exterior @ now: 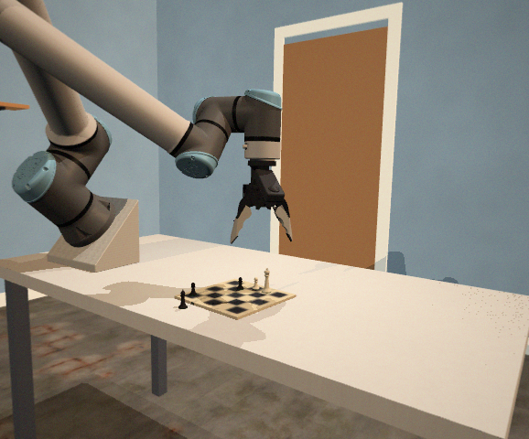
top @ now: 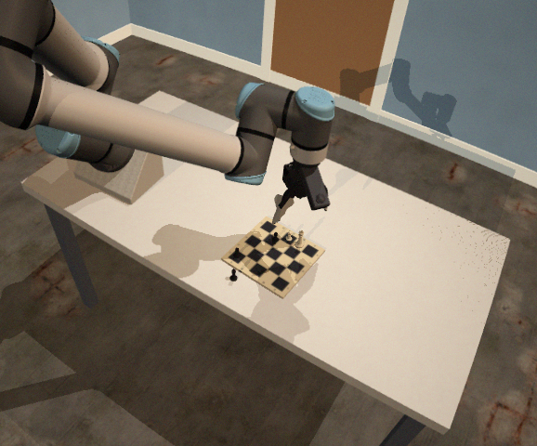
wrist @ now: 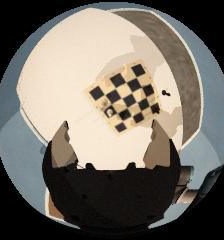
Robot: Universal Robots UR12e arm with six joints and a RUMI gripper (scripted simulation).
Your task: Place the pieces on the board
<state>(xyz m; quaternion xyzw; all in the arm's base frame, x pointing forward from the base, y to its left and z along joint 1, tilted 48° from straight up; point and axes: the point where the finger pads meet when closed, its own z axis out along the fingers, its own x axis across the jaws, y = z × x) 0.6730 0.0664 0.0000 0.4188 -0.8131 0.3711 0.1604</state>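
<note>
The small chessboard (top: 273, 256) lies in the middle of the white table. It also shows in the wrist view (wrist: 124, 96). One black piece (top: 233, 275) stands upright on the table just off the board's near-left edge; I cannot tell whether it is the pawn or the bishop. On the board stand a black piece at the left corner (top: 236, 253), a black piece (top: 275, 236), a small white piece (top: 288, 237) and the tall white king (top: 300, 238) near the far edge. My gripper (exterior: 261, 236) hangs high above the board's far side, open and empty.
The arm's wedge base (exterior: 95, 245) sits at the table's far left. The table's front edge runs close to the loose black piece (exterior: 182, 299). A brown door (exterior: 333, 142) stands behind the table.
</note>
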